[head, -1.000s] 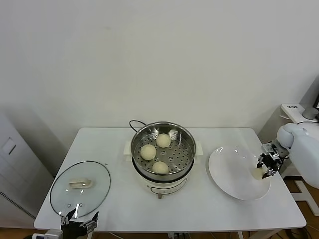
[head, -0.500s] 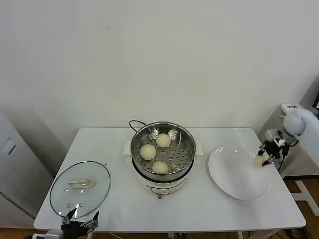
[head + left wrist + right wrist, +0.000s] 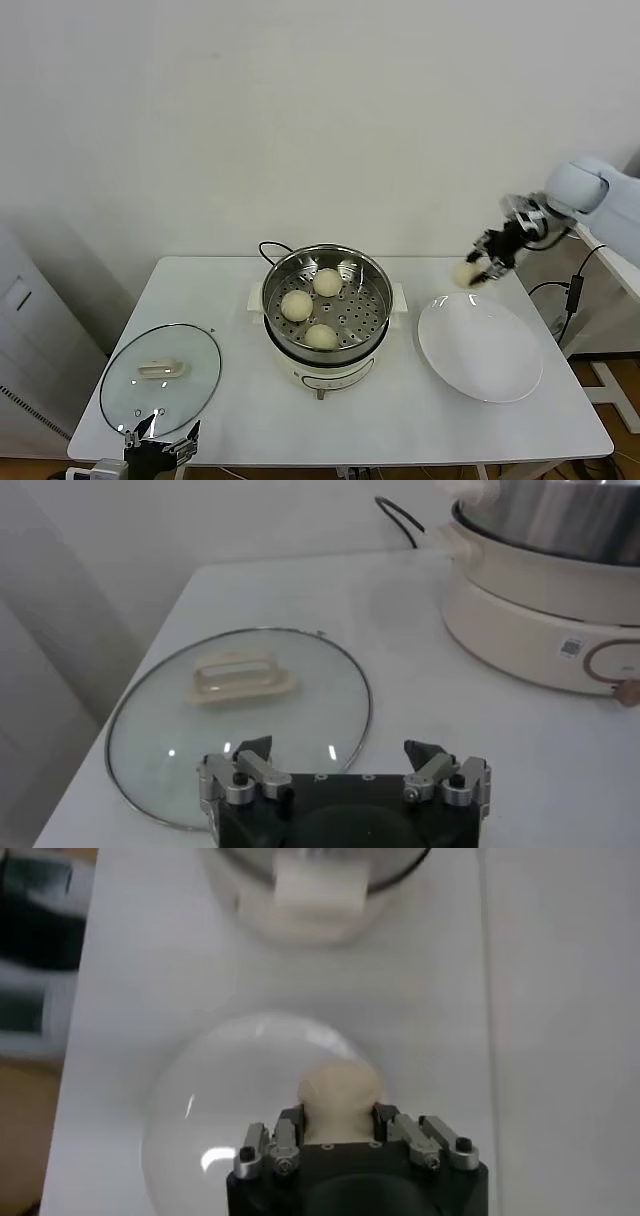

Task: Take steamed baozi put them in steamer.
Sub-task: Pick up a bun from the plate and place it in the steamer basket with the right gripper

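Right hand (image 3: 478, 273) clamped on 1 baozi (image 3: 464, 273), raised above plate (image 3: 481, 348).

3 baozi (image 3: 322, 336) in steamer (image 3: 327, 312) — lid (image 3: 160, 378) left, plate (image 3: 480, 347) right.

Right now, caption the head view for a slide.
Right gripper carries the fourth pale baozi above the white plate toward the steel steamer.

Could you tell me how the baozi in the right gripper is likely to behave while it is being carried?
The baozi looks like soft dough, so the right gripper, shut on it, probably dents it slightly. It seems light for its size. Being round and smooth, it may roll a little on the steamer tray.
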### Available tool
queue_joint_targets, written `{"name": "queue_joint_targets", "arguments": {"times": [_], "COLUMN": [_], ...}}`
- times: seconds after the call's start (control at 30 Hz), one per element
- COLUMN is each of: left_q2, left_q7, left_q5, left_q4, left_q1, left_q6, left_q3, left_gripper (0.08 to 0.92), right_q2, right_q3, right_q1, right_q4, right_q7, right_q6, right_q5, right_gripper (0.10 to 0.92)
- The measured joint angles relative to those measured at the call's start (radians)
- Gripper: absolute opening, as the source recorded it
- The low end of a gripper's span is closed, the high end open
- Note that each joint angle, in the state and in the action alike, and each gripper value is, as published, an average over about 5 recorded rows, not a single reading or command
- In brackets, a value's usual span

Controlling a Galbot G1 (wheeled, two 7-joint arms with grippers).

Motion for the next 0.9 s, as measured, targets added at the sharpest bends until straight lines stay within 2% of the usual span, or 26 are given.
{"name": "queue_joint_targets", "arguments": {"times": [0.43,0.9], "left_q2": [0.003,-0.001], "left_q7": [-0.003,-0.005], "left_q5": [0.001,0.001], "left_q4": [-0.005,-0.005], "left_q1": [0.005,0.008], "left_q6": [-0.004,-0.003], "left_q3": [0.002,-0.001], "left_gripper": [0.823,0.823], "right_q2": [0.157,0.259], "right_q3": [-0.174,-0.211], "right_q1": [0.145,0.093], "right_q4": [0.136,0.189], "right_q7": [0.170,0.340], "right_q6": [-0.219,-0.369], "right_q5": [0.318,0.420], "right_gripper": [0.433,0.433]}}
